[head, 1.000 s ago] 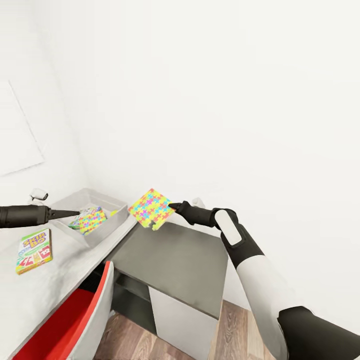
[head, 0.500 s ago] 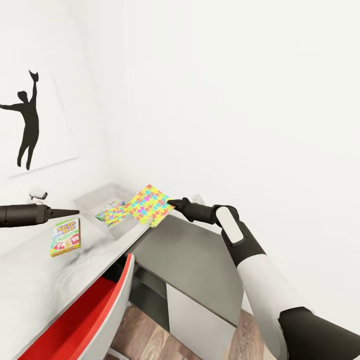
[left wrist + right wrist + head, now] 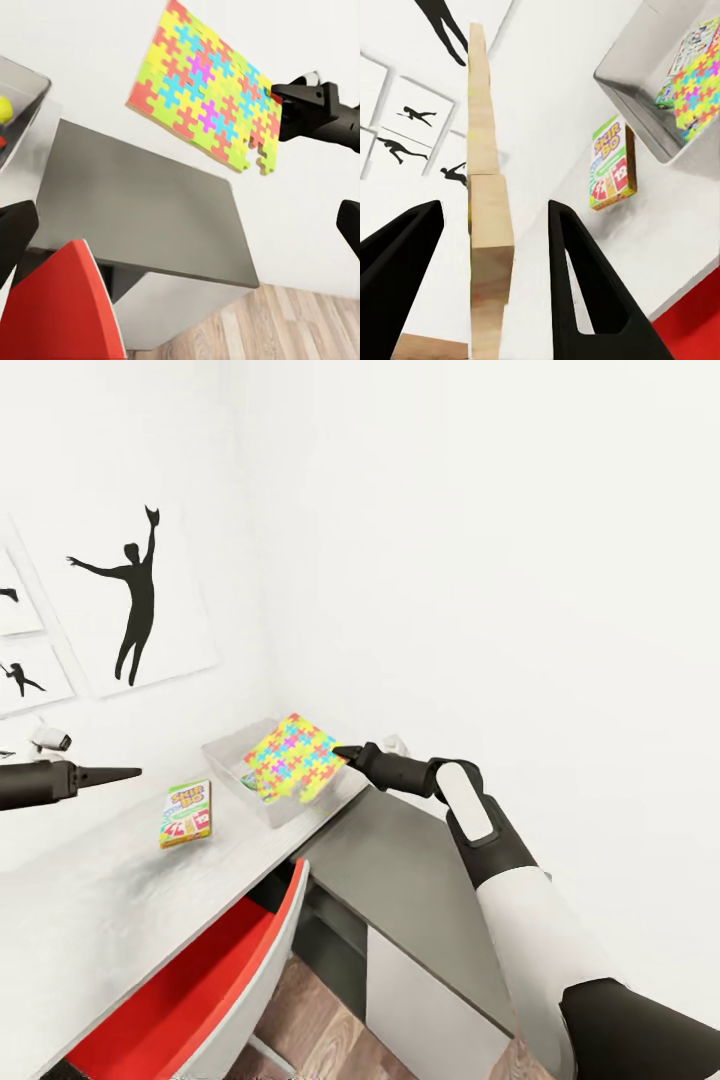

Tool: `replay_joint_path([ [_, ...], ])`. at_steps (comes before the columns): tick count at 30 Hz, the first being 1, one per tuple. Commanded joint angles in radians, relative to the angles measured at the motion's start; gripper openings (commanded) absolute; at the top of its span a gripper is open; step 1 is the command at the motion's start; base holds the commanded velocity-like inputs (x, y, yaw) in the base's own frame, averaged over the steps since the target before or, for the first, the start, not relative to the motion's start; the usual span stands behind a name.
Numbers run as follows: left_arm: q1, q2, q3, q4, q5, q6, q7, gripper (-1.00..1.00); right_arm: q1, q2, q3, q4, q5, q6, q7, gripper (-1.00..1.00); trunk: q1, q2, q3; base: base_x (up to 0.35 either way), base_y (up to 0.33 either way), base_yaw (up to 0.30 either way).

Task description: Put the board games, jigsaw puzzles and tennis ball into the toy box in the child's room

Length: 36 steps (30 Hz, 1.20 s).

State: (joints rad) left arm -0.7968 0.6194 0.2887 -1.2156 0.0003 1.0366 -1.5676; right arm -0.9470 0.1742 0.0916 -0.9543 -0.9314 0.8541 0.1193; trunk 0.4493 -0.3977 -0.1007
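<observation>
**Puzzle held over the tray rim**

We hold the multicoloured interlocking jigsaw sheet (image 3: 292, 758) by its right edge, tilted, above the near-right rim of the wide pale grey toy tray (image 3: 232, 745), which sits at the far end of the pale grey desk top (image 3: 110, 900). The right gripper (image 3: 348, 753) pinches it (edge-on between the fingers in the right wrist view). The left gripper (image 3: 128, 771) hovers empty over the desk; we cannot tell its spread. A bright green-and-red flat game box (image 3: 187, 813) lies left of the tray. Letting go here risks the sheet catching the rim and sliding onto the dark grey lower top (image 3: 420, 890), since part of it appears to overhang.
</observation>
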Motion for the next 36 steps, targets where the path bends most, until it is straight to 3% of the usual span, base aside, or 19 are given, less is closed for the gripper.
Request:
replay_joint_path([
  [1, -0.001, 0.000, 0.006, 0.000, 0.000, 0.011, -0.003, 1.00, -0.001, 0.000, -0.001, -0.006, 0.008, 0.003, 0.007, -1.00, 0.001, -0.002, -0.002, 0.000, 0.000, 0.289],
  [12, -0.001, 0.000, 0.014, -0.001, 0.002, 0.011, -0.003, 1.00, -0.001, 0.000, -0.003, -0.018, 0.009, 0.003, 0.007, -1.00, 0.001, -0.002, -0.002, 0.097, 0.000, 0.248],
  [36, -0.001, -0.001, 0.015, 0.001, 0.000, 0.011, -0.003, 1.00, -0.001, 0.000, -0.015, -0.017, 0.012, -0.012, 0.006, -1.00, 0.001, -0.002, -0.002, 0.082, -0.011, 0.009],
])
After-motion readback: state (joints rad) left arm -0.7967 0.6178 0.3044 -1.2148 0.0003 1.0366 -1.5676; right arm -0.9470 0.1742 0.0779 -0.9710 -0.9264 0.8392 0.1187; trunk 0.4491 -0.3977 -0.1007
